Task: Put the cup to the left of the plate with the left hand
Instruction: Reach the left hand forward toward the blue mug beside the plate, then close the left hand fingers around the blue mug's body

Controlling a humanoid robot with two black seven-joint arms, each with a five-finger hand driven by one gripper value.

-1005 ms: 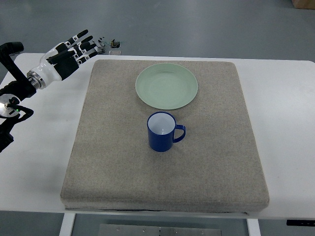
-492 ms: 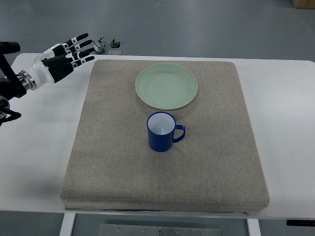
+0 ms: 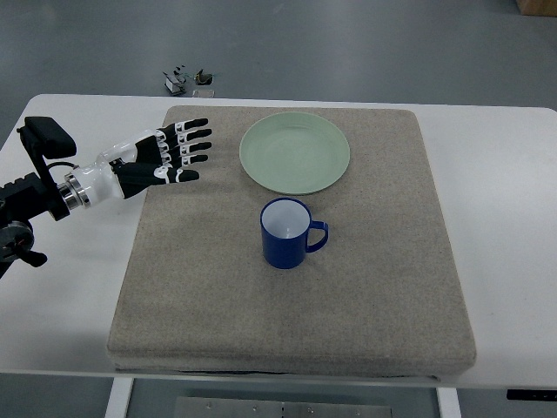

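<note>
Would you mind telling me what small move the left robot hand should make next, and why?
Probably carry the left robot hand down and right toward the blue cup. Its fingers are spread and hold nothing, and it hovers over the mat's upper-left corner, well apart from the cup. The cup stands below the green plate, not yet to its left.

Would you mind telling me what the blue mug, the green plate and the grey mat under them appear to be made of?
The blue mug with a white interior looks like glazed ceramic or enamel: it has a smooth, slightly glossy wall. The pale green round plate has an even satin sheen, so it may be ceramic or melamine. The grey-beige mat looks like woven or felted fabric over padding: it is speckled and matte, with soft thick edges.
</note>
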